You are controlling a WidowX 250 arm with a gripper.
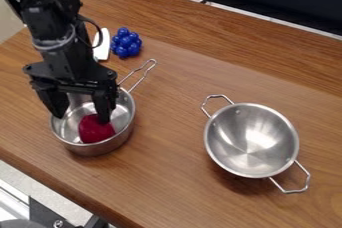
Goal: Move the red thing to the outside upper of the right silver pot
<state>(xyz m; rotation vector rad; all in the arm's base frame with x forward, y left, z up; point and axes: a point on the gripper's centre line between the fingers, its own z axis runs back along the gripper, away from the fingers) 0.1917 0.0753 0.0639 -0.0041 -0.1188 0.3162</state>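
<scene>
Red thing [95, 129] sits in 1 silver pan [99, 148], perhaps touching the wide-spread tool [81, 117].

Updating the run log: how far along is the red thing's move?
Done: gripper is down at the left pan, by the red thing.
In hand: nothing, fingers apart; red thing sits in the pan.
Left: grasp, lift, place outside the right silver pot, upper side.

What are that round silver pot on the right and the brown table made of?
The round silver pot looks like brushed metal, perhaps steel: bright reflections fan across its inside. The brown table looks like satin wood or laminate, with streaky grain.
</scene>
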